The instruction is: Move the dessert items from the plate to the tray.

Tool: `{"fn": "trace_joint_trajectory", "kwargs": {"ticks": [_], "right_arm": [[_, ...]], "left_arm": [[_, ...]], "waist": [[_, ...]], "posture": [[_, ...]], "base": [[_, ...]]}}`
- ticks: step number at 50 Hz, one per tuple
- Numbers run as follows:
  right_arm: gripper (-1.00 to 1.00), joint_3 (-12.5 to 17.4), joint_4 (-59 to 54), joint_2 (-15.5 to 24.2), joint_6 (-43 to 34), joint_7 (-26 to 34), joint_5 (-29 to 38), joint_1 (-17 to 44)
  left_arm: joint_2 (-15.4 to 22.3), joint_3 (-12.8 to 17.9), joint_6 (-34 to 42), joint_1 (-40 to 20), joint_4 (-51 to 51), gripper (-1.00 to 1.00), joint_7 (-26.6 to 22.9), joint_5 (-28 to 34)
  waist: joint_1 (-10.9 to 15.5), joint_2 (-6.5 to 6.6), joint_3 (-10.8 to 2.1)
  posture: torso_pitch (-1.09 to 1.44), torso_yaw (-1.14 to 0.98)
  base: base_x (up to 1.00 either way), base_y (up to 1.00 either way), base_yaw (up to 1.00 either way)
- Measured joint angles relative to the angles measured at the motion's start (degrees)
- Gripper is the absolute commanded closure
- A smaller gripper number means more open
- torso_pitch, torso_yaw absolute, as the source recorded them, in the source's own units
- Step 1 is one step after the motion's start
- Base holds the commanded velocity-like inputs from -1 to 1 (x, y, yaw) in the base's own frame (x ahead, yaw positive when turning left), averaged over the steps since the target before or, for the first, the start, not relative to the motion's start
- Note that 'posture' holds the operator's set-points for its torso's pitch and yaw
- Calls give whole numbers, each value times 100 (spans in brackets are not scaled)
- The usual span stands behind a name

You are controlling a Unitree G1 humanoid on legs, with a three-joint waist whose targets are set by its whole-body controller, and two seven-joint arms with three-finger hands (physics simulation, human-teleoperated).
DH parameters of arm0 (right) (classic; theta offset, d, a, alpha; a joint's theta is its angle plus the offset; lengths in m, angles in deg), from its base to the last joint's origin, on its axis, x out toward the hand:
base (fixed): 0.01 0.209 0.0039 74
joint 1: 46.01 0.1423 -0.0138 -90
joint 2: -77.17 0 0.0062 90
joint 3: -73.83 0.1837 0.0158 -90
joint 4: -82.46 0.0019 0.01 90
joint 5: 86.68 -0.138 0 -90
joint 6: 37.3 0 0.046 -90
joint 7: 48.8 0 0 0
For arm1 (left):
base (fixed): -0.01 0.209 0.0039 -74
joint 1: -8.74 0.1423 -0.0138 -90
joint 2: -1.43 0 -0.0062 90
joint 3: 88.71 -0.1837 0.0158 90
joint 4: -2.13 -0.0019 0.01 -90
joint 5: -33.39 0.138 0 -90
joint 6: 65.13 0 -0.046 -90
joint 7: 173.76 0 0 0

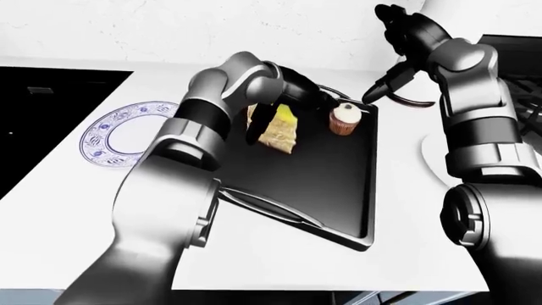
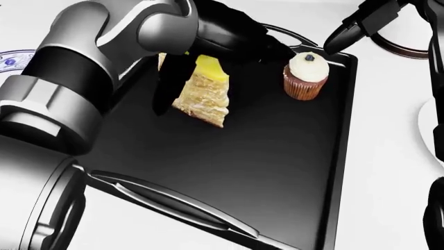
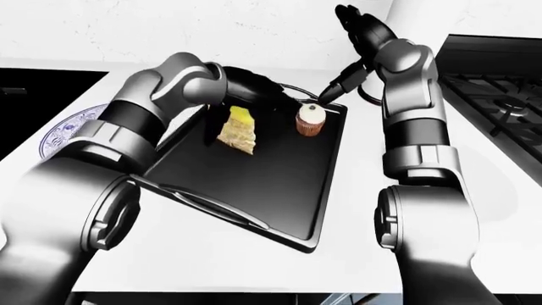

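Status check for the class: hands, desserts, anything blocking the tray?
Left hand open over cake slice, now on tray. Right hand open, raised, empty. Cupcake on tray. Plate empty. Nothing blocking.

Bright, even light is cast from above; the white counter (image 1: 279, 254) is washed almost featureless. Soft glare is seen on the black tray (image 2: 229, 172) below the left hand (image 2: 208, 47). Edges are rendered sharply, without blur.

place: we see a kitchen | cues: white counter (image 3: 254, 254), black stove grates (image 3: 500, 82) at right-eye view's right edge, patterned plate (image 1: 122, 135) left, baking tray (image 2: 264, 172) centre
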Motion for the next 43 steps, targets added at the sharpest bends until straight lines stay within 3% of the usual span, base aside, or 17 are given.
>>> {"fn": "trace_joint_trajectory", "kwargs": {"ticks": [11, 18, 23, 30, 43], "right_arm": [[-100, 1, -2, 0, 11, -21, 1, 5], [-100, 17, 36, 41, -18, -6, 12, 0], [-100, 47, -75, 83, 28, -92, 25, 76], [-100, 92, 245, 216, 9, -76, -43, 78], [-100, 427, 2333, 668, -778, 676, -255, -798]], "left_arm": [[261, 216, 131, -514, -28, -100, -262, -222], [969, 685, 886, -933, 37, -100, 108, -754], [1303, 1151, 1751, -787, 20, -100, 596, -1409], [1674, 1451, 2469, -455, 253, -100, 878, -2554], [2335, 1448, 3859, 523, 1915, -100, 977, -4355]], "waist": [[-9, 9, 38], [-32, 96, 11], [-46, 148, -7], [-54, 184, 32], [-52, 210, 20]], "posture": [[0, 0], [0, 0], [0, 0], [0, 0], [0, 0]], "base": [[0, 0, 0], [0, 0, 0], [0, 0, 0], [0, 0, 0], [0, 0, 0]]}}
